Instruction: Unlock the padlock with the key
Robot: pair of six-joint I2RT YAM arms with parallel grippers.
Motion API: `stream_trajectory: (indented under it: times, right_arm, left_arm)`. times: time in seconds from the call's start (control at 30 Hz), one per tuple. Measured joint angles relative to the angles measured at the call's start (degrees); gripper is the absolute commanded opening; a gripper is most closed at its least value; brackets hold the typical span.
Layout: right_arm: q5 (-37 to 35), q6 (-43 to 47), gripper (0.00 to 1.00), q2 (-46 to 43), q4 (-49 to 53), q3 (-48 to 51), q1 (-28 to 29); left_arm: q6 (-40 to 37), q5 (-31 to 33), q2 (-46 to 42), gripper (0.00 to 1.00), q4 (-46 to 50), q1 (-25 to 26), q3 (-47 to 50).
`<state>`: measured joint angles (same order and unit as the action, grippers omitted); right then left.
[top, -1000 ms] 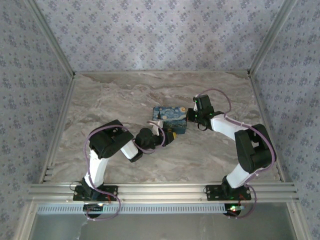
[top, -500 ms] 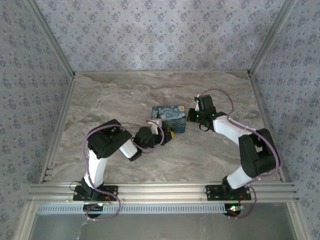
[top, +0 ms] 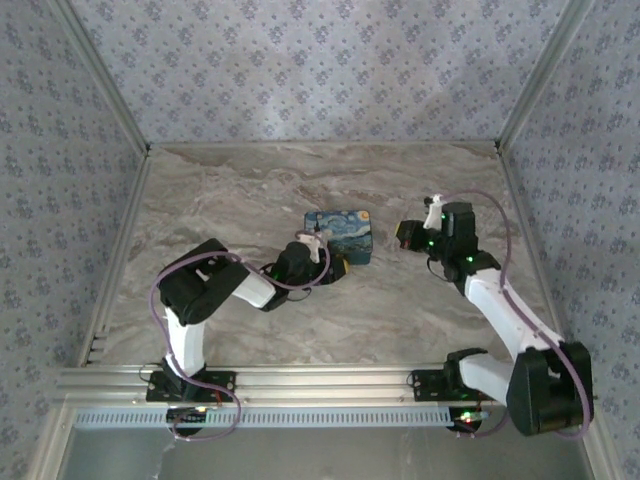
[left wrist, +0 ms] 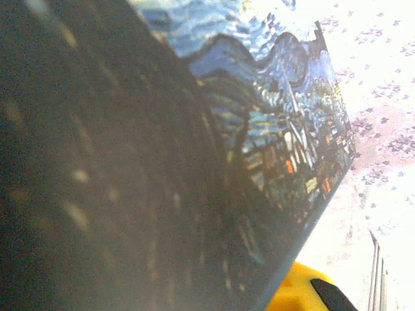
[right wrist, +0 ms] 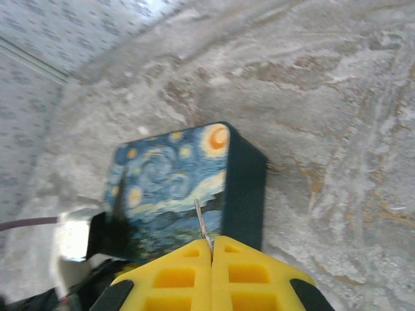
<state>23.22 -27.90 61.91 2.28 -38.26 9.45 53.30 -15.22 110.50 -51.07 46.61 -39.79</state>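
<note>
Right arm has swung out: the right gripper [top: 405, 234], tight against the right side of the painted box [top: 340, 232] a moment ago, now stands off to the box's right with bare surface [top: 250, 190] between them. The key [right wrist: 202, 223] shows as a thin metal blade pinched edge-on between that gripper's closed yellow fingers [right wrist: 249, 275]. It points at the box's right end and is not touching it. The box lies flat, night-sky print up, with dark sides. At the box's near-left corner the left gripper [top: 320, 257] is pressed right up against it. One yellow finger [left wrist: 299, 288] peeks out below the box's edge; open or closed there, I cannot tell.
</note>
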Motion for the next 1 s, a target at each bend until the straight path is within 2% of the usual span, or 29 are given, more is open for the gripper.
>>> stream_trajectory:
  times: [0.3, 0.5, 0.73, 1.0]
  right_arm:
    - [12.68, -4.28, 0.00, -10.54, -1.27, 0.52, -4.52]
    - [17.79, -8.48, 0.00, -12.87, -3.87, 0.52, -5.09]
    - [20.13, -13.70, 0.00, -12.87, -8.46, 1.60, -4.85]
    - [18.91, -19.69, 0.00, -12.31, -15.19, 9.11, -1.51]
  left_arm:
    - [3.69, -0.55, -2.93, 0.09, 15.02, -1.20, -5.14]
    - [6.73, -0.66, -5.27, 0.09, 21.75, -2.45, -6.40]
    - [9.68, -0.66, -8.24, 0.08, 28.81, -3.41, -7.10]
    - [11.54, -0.66, -9.79, 0.08, 34.56, -4.22, -8.76]
